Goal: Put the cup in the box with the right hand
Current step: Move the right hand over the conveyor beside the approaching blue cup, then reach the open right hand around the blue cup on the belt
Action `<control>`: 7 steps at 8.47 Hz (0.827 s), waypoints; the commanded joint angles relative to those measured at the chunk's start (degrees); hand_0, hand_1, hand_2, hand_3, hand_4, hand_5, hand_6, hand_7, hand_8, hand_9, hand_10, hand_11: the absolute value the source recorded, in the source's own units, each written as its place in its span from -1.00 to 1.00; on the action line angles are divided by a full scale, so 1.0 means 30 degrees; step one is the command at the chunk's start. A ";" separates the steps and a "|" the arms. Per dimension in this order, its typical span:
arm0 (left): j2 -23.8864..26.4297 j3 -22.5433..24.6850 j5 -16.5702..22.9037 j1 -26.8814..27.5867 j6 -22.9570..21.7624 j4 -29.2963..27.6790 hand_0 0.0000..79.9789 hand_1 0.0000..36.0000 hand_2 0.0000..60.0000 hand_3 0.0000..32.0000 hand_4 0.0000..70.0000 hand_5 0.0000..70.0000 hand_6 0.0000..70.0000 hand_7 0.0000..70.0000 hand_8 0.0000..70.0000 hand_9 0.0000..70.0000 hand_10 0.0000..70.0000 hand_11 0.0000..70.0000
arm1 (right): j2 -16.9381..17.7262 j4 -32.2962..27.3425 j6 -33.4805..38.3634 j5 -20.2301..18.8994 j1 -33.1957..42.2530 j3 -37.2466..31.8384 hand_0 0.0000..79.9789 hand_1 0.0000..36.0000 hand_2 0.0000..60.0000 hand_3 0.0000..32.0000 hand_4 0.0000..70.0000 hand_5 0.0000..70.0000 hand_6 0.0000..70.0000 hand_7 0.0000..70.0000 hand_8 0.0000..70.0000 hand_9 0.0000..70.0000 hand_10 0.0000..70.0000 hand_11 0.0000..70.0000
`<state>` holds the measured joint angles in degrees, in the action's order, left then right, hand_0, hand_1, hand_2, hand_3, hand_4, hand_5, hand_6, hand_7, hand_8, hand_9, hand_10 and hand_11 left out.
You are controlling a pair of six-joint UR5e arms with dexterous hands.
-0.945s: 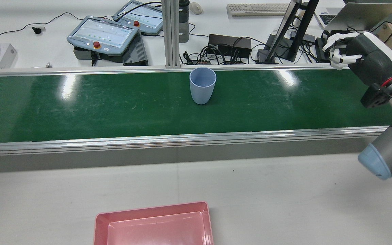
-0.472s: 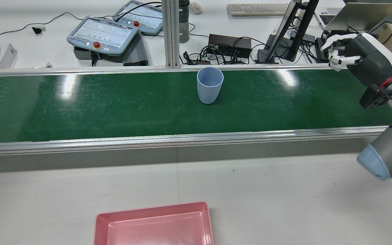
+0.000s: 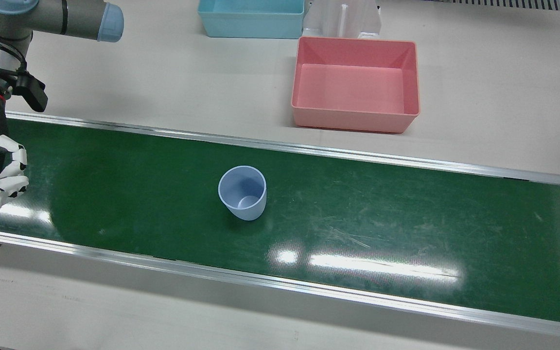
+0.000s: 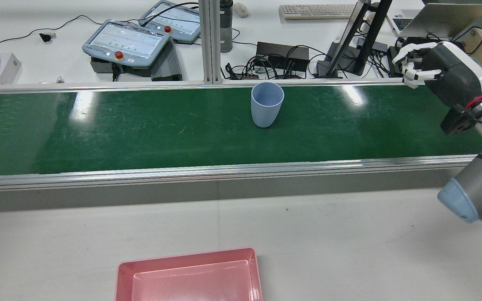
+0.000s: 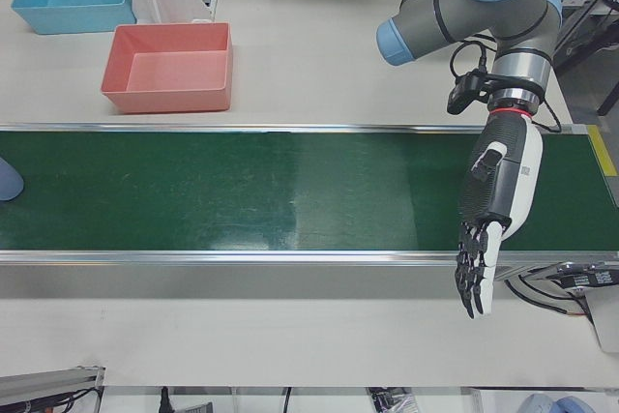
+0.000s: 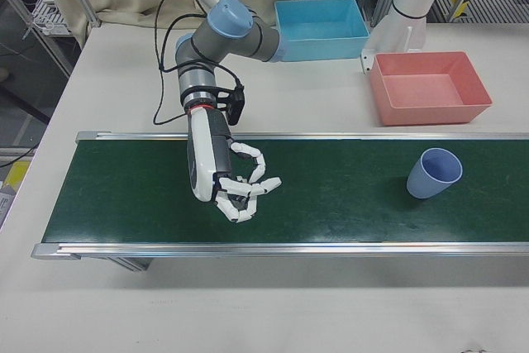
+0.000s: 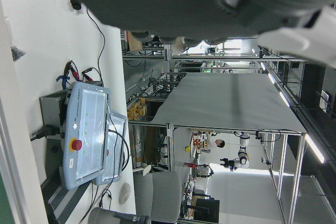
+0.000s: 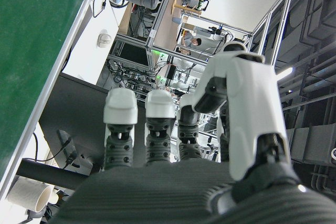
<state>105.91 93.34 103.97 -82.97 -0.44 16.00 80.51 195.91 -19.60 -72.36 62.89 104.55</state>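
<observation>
I see the blue cup (image 4: pixel 267 104) standing upright on the green belt (image 4: pixel 140 125), about midway across its width. My right robot hand (image 6: pixel 240 188) hangs over the belt, well apart from the cup, fingers curled loosely, holding nothing. My left robot hand (image 5: pixel 488 229) holds nothing, fingers straight. The pink box (image 3: pixel 355 90) sits on the tabletop (image 3: pixel 187 78).

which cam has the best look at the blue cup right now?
Front view: the blue cup stands upright mid-belt, whole, and you see down into it. Rear and right-front views show it whole but smaller, from the side. Left-front view catches only a sliver at the frame edge. Neither hand camera shows it.
</observation>
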 commanded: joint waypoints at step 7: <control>0.0029 0.0000 0.0000 0.0000 0.0000 0.0000 -1.00 -1.00 -1.00 -1.00 -1.00 -1.00 -1.00 -1.00 -1.00 -1.00 -1.00 -1.00 | -0.0027 -0.0262 -0.0174 -0.1535 -0.0775 0.0158 0.82 0.40 -1.00 -1.00 -0.94 -0.73 -0.95 -1.00 -0.99 -0.95 -0.79 -0.61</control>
<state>105.91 93.34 103.97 -82.97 -0.44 16.00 81.49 195.74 -19.40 -73.38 61.78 104.85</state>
